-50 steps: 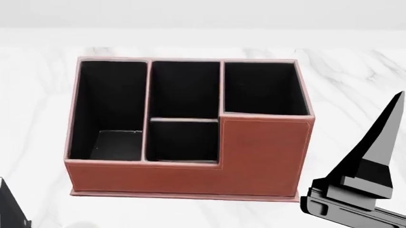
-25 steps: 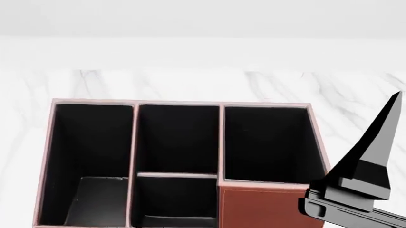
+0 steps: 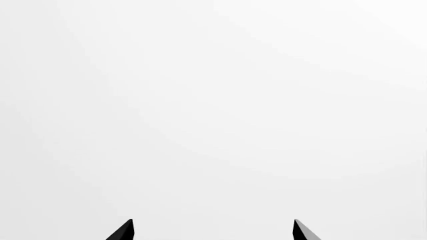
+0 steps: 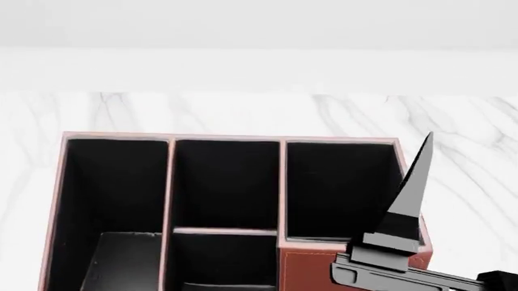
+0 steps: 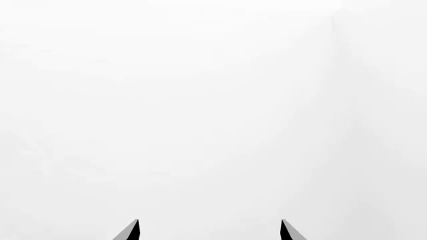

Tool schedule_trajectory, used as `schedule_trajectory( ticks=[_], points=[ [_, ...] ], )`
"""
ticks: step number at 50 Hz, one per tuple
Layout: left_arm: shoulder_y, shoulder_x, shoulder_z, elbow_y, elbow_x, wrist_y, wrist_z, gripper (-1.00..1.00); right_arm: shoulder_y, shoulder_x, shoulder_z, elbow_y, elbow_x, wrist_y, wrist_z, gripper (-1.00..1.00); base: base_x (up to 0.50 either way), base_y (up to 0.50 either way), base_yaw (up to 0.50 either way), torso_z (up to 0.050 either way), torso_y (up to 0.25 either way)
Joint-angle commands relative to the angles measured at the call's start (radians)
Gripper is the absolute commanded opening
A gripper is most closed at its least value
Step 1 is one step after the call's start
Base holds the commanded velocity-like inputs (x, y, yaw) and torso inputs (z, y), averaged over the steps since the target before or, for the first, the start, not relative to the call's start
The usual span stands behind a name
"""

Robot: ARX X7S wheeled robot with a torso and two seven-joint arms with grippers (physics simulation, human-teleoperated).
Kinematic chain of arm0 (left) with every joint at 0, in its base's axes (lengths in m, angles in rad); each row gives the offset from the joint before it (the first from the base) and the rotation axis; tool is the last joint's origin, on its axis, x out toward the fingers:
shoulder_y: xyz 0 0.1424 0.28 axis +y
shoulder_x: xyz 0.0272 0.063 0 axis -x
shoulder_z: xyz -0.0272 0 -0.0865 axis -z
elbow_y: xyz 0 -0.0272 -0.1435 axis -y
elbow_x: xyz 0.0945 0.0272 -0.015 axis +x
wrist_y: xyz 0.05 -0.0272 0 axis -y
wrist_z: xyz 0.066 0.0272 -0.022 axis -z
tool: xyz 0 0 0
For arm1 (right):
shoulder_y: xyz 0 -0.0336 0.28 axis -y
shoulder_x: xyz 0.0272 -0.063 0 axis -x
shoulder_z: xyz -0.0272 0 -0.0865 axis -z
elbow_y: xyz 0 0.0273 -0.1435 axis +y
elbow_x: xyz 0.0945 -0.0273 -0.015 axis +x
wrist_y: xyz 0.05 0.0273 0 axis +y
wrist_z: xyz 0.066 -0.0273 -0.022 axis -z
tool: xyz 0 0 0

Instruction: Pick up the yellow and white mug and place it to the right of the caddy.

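The caddy (image 4: pixel 324 270) fills the lower half of the head view: a reddish-brown box with black compartments, its front cut off by the frame. The yellow and white mug is out of view in every frame. My right gripper (image 4: pixel 423 159) points upward in front of the caddy's right corner; in the right wrist view the right gripper (image 5: pixel 209 230) is open, with its dark fingertips (image 5: pixel 132 231) wide apart against blank white. In the left wrist view my left gripper (image 3: pixel 213 230) is open too, with nothing between its tips. The left arm does not show in the head view.
The caddy stands on a white marble tabletop (image 4: pixel 474 157) whose far edge meets a plain white wall (image 4: pixel 259 30). Bare marble shows to the right of the caddy and behind it.
The right gripper has moved left and now overlaps the caddy's right corner. The head view has shifted so the caddy sits slightly lower in frame.
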Motion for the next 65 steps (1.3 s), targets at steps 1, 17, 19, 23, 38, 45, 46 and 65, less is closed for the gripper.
schedule_trajectory(
  ticks=[1, 17, 19, 23, 38, 45, 46, 65],
  points=[
    [0.000, 0.000, 0.012, 0.000, 0.011, 0.003, -0.001, 1.00, 0.135, -0.021, -0.214, 0.022, 0.039, 0.151, -0.016, 1.00, 0.00, 0.00, 0.00, 0.000, 0.000],
    [0.000, 0.000, 0.009, 0.000, 0.006, 0.001, -0.002, 1.00, 0.204, -0.077, -0.446, 0.020, -0.049, 0.311, -0.141, 1.00, 0.00, 0.00, 0.00, 0.000, 0.000],
    [0.000, 0.000, 0.007, 0.000, 0.005, 0.000, -0.002, 1.00, 0.206, -0.077, -0.459, 0.018, -0.048, 0.309, -0.158, 1.00, 0.00, 0.00, 0.00, 0.000, 0.000],
    [0.000, 0.000, 0.023, 0.000, 0.019, 0.002, -0.004, 1.00, 0.209, -0.073, -0.498, 0.009, -0.054, 0.300, -0.209, 1.00, 0.00, 0.00, 0.00, 0.000, 0.000],
    [0.000, 0.000, 0.039, 0.000, 0.032, 0.004, -0.005, 1.00, 0.211, -0.078, -0.581, -0.004, -0.053, 0.244, -0.283, 1.00, 0.00, 0.00, 0.00, 0.000, 0.000],
    [0.000, 0.000, 0.043, 0.000, 0.036, 0.005, -0.006, 1.00, 0.244, -0.047, -0.645, -0.011, -0.046, 0.139, -0.287, 1.00, 0.00, 0.00, 0.00, 0.000, 0.000],
    [0.000, 0.000, 0.045, 0.000, 0.038, 0.006, -0.005, 1.00, 0.256, -0.043, -0.658, -0.011, -0.032, 0.133, -0.290, 1.00, 0.00, 0.00, 0.00, 0.000, 0.000],
    [0.000, 0.000, 0.044, 0.000, 0.035, 0.001, -0.005, 1.00, 0.406, -0.158, -1.034, 0.015, 0.066, -0.025, -0.335, 1.00, 0.00, 0.00, 0.00, 0.000, 0.000]
  ],
)
